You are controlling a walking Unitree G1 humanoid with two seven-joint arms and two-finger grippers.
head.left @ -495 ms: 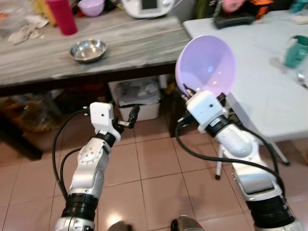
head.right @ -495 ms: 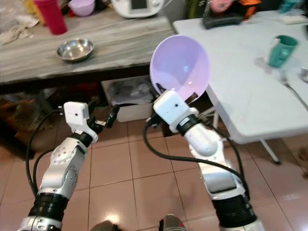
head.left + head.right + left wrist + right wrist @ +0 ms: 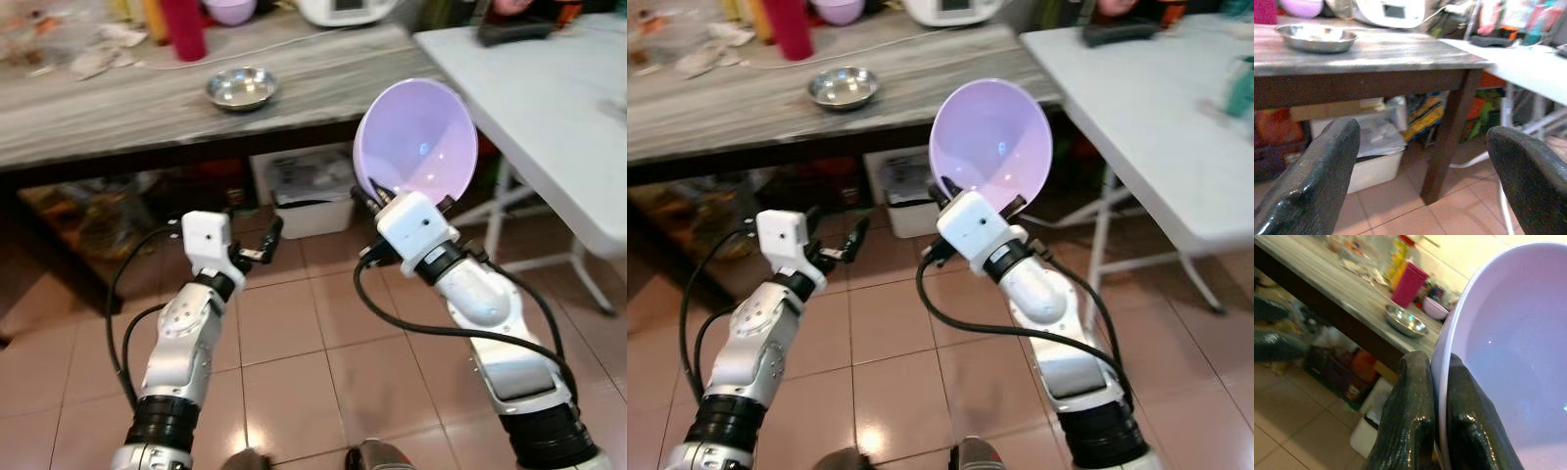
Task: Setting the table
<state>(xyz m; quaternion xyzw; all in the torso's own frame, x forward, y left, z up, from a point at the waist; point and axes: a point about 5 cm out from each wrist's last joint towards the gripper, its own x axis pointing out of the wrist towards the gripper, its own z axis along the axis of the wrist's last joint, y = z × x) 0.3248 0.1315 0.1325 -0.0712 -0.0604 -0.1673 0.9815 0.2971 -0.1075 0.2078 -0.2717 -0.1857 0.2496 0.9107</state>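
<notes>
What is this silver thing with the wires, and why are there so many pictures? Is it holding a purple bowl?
It is a walking robot with two silver arms. Two pictures come from the camera eyes on its head, looking down at its own arms. The other two come from small cameras on its wrists, looking along its black fingers. The right gripper pinches the rim of a big purple bowl and holds it up in the air. The left gripper is open and holds nothing. Ahead stands a wooden table with a small metal bowl and a red cup on it. To the right is a white table.
</notes>
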